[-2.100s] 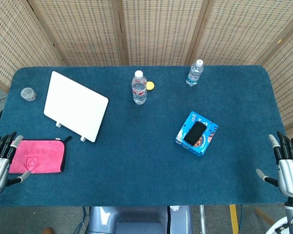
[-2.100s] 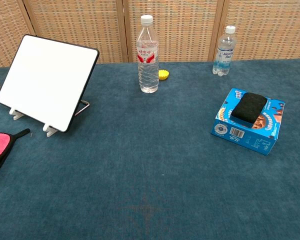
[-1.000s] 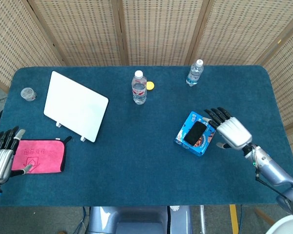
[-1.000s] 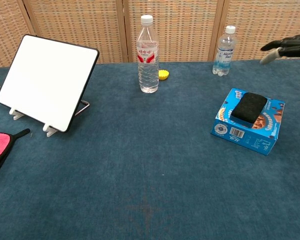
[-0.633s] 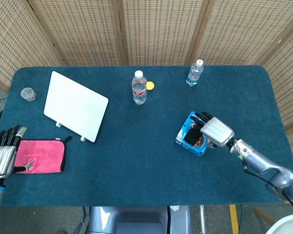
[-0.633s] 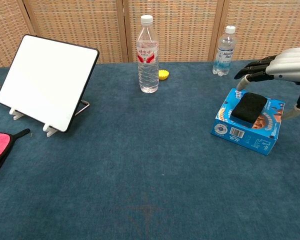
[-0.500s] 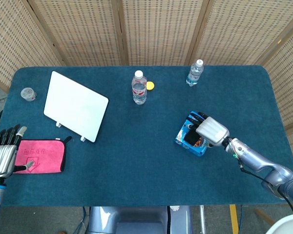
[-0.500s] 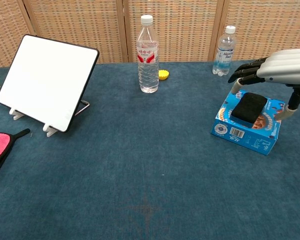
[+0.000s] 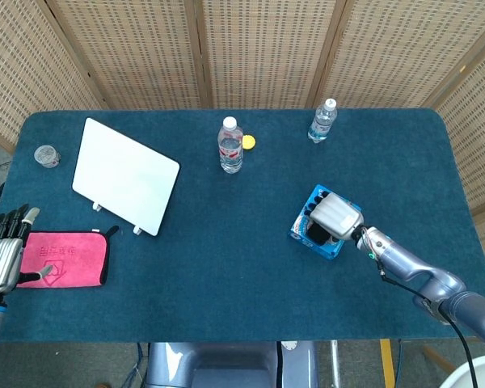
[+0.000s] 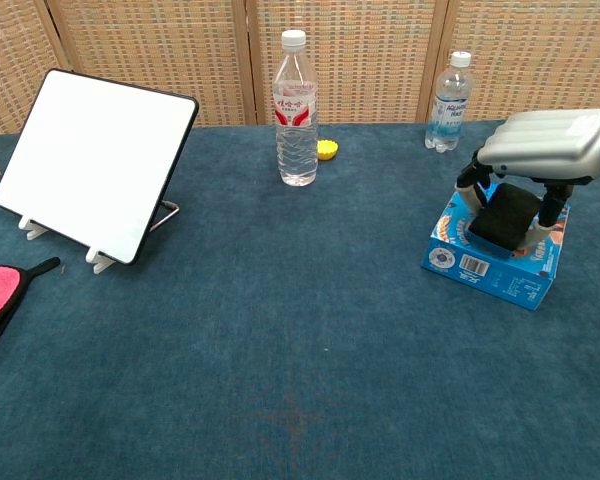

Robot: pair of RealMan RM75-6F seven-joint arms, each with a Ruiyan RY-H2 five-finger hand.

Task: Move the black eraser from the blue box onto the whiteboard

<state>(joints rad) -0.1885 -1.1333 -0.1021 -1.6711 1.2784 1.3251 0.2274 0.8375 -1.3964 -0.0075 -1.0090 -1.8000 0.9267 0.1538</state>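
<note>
Right hand (image 10: 545,150) over the black eraser (image 10: 504,217) atop the blue box (image 10: 490,266), fingers (image 10: 470,181) straddling its sides, apparently clamped. Likely light, soft felt; best pinched across the long edges. Left hand (image 9: 2,260) idle, fingers apart, beside the pink cloth (image 9: 63,257). Whiteboard (image 10: 92,163) well apart.

Little can be read. The blue box (image 10: 492,268) beneath the right hand (image 10: 545,142) carries a white barcode label and a round printed mark on its front face, below the hand's fingers; the digits are too small to make out. The tall water bottle (image 10: 296,110), well to the left of that hand, has a red and white label with characters too blurred to read. The smaller bottle (image 10: 449,92), just behind the hand, has a blue label, also unreadable. The pink cloth (image 9: 61,259) beside the left hand (image 9: 0,263) bears a dark red house-shaped logo with characters above it, not legible.
</note>
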